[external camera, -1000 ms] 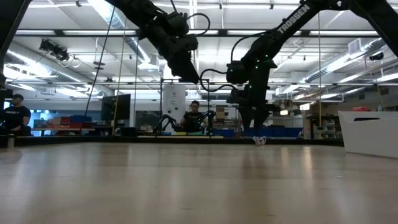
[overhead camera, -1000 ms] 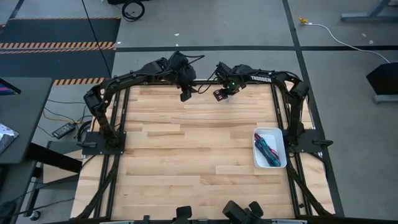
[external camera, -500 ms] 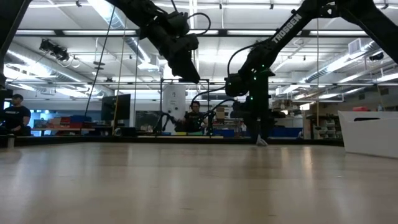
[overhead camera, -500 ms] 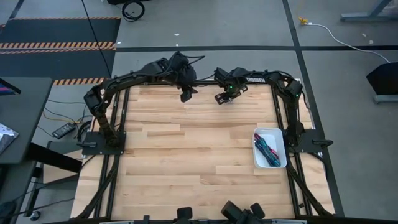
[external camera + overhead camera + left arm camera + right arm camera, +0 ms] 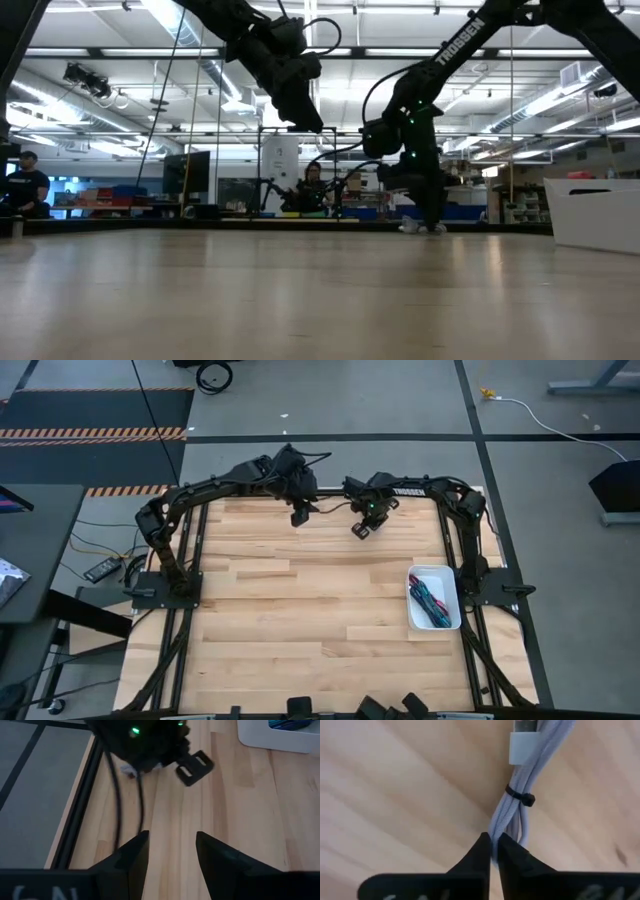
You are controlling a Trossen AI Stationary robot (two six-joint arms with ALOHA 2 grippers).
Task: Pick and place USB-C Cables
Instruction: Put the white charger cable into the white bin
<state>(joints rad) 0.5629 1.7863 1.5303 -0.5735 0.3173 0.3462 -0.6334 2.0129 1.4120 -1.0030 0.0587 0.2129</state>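
You have two arms, one gripper each: left gripper (image 5: 298,517), right gripper (image 5: 360,530). One white tray (image 5: 447,575). One lilac cable (image 5: 520,785) outside it. The tray's cables (image 5: 430,600) overlap, so no firm count. Two people (image 5: 22,185) in the far room.

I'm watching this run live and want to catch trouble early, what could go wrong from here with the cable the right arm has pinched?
The right gripper pinches the silvery lilac cable only at one end of the bundle, so it could slip out or swing when lifted. The white tray sits well away along the table's right edge and already holds other cables, so a dangling bundle might catch its rim or land outside. The left gripper hovers close by, which could crowd the lift.
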